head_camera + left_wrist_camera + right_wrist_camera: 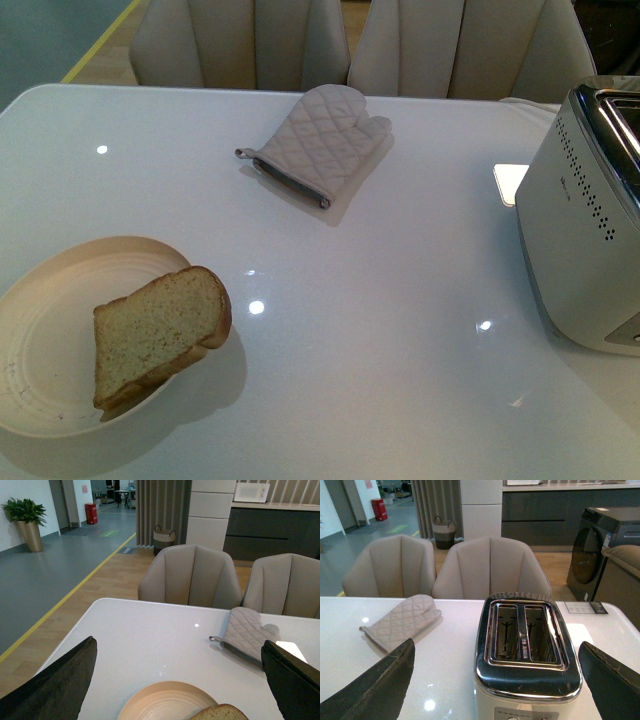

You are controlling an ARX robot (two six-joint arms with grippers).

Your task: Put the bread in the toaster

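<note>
The bread (158, 328), a tan speckled slice with brown crust, lies tilted on the right rim of a cream plate (50, 330) at the front left of the white table. Its rounded end shows at the lower edge of the left wrist view (220, 713). My left gripper (182, 680) is open above the plate, empty. The toaster (585, 225), white-grey with dot holes and a chrome top, stands at the right edge. In the right wrist view the toaster (527, 670) shows two empty slots. My right gripper (495, 680) is open, its fingers on either side above the toaster.
A quilted beige oven mitt (322, 140) lies at the back middle of the table (380, 330); it also shows in both wrist views (245, 635) (402, 620). Two beige chairs (240, 40) stand behind the table's far edge.
</note>
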